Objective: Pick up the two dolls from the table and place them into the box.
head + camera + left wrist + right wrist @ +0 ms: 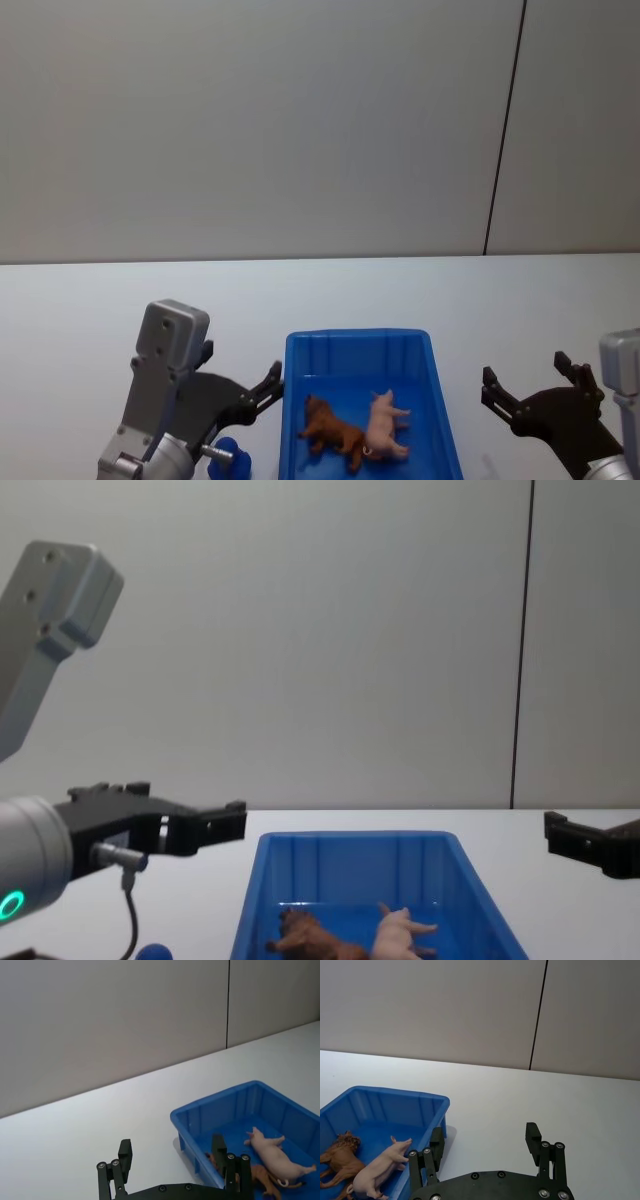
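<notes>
Inside the bright blue plastic bin [357, 338] lie the dark brown doll [330, 430] and pale pink doll [384, 430]; left gripper [268, 388] and right gripper [524, 370] flank it, fingers wide, empty.

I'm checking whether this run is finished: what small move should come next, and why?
Probably just draw both arms back to rest. The brown lion doll and pink pig doll lie inside the blue box, and the left tool and right tool hang open and empty beside it.
</notes>
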